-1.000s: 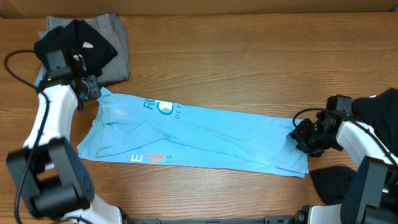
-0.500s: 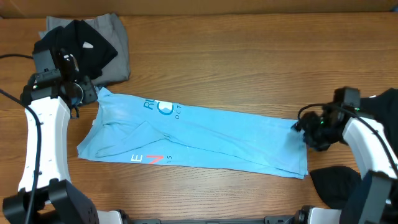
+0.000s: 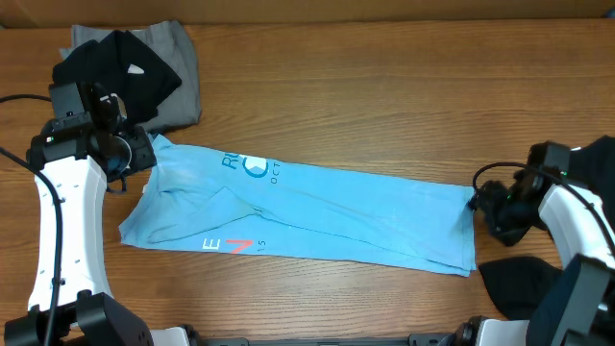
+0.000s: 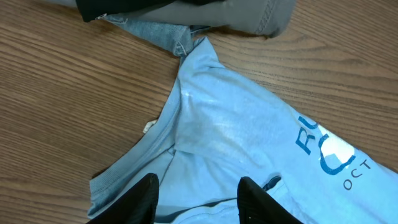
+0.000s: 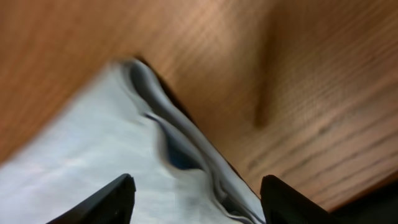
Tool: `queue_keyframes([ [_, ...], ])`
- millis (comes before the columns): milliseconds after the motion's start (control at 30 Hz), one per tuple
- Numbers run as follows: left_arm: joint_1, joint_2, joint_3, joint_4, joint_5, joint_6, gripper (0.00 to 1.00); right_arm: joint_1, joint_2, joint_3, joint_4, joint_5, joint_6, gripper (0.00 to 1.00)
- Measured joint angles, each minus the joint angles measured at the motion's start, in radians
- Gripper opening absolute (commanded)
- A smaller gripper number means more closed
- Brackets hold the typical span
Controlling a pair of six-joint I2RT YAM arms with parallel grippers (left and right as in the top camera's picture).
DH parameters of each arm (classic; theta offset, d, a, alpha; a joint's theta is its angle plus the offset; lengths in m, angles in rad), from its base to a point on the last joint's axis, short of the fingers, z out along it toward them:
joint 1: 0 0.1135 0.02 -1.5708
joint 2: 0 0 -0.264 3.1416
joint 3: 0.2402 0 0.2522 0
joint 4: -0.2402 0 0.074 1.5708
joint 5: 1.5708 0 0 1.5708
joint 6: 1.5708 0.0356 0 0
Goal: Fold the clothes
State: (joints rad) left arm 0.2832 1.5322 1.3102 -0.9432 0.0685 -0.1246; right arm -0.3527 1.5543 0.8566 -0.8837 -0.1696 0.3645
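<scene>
Watching overhead, I've got the sky-blue T-shirt (image 3: 317,216) stretched across the middle of the desk (image 3: 384,96), left gripper (image 3: 135,154) by its collar end, right gripper (image 3: 485,202) just off its right end; left wrist view shows jaws apart over the collar, right wrist view jaws apart above the shirt's edge.

Desk (image 3: 384,106): brown wood-grain surface, with the grain running left to right in the overhead view and filling nearly the whole frame. Darker streaks cross the finish. A paler tan strip (image 3: 384,8) borders the far edge; what it is cannot be determined.
</scene>
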Motion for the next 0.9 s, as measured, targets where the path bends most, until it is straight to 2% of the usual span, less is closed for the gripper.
queue_keyframes([
  [200, 0.000, 0.000, 0.000, 0.000, 0.003, 0.000, 0.45, 0.000, 0.011, -0.089, 0.037, -0.006, 0.000, 0.64],
  [267, 0.000, 0.000, 0.000, 0.001, 0.004, 0.000, 0.46, 0.000, -0.005, -0.106, 0.064, -0.008, 0.002, 0.49],
  [367, 0.000, 0.000, 0.000, 0.001, 0.006, 0.000, 0.46, 0.000, -0.030, -0.141, 0.139, -0.014, 0.003, 0.44],
  [500, 0.000, 0.000, 0.000, 0.004, 0.007, 0.000, 0.46, 0.000, -0.045, -0.182, 0.240, -0.080, -0.047, 0.31],
  [600, 0.000, 0.000, 0.000, 0.007, 0.008, 0.000, 0.47, -0.001, -0.045, -0.198, 0.264, -0.121, -0.082, 0.06],
  [900, 0.000, 0.000, 0.000, 0.008, 0.008, -0.001, 0.48, -0.002, -0.019, -0.177, 0.246, -0.163, -0.097, 0.04],
])
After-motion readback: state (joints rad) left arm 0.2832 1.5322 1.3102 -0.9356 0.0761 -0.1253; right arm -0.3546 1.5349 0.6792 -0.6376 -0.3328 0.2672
